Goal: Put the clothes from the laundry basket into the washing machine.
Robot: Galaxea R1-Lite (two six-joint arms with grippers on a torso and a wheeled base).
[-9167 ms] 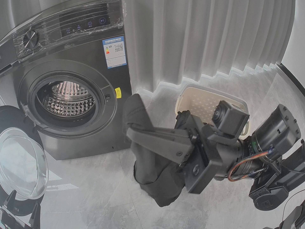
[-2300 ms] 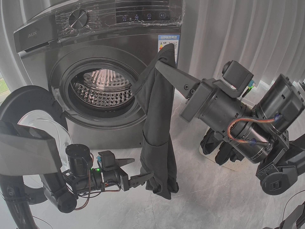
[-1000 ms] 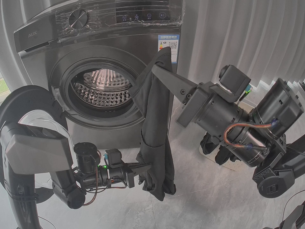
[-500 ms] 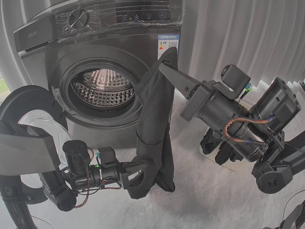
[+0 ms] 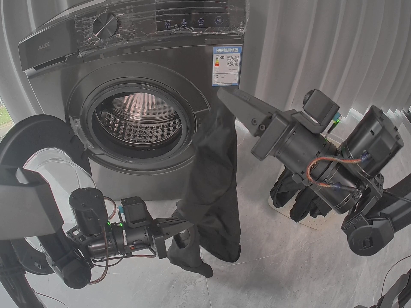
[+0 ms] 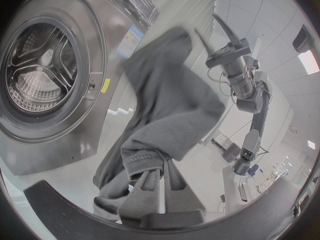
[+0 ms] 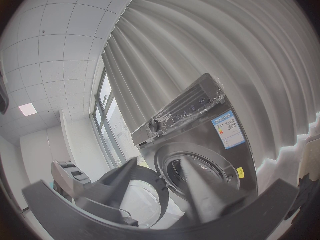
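The dark grey garment [image 5: 214, 172] sags in front of the washing machine [image 5: 128, 65], just right of its open drum [image 5: 137, 120]. My left gripper [image 5: 188, 225], low near the floor, is shut on a hem of the garment [image 6: 166, 100]; the left gripper [image 6: 161, 164] shows its fingers pinching the fabric. My right gripper [image 5: 223, 96] stands open above the garment's top with nothing in it. In the right wrist view, the right gripper [image 7: 156, 170] has its fingers spread, and the washing machine [image 7: 200, 134] lies beyond them.
The round door [image 5: 38, 150] hangs open at the machine's left. Behind my right arm the laundry basket [image 5: 314, 224] holds more dark clothes [image 5: 295, 197]. White curtains [image 5: 325, 35] line the wall. Grey floor tiles [image 5: 278, 270] lie in front.
My right gripper has opened and let go of the garment's top, which has dropped below its fingers. The left gripper keeps its hold and has drawn slightly left and down.
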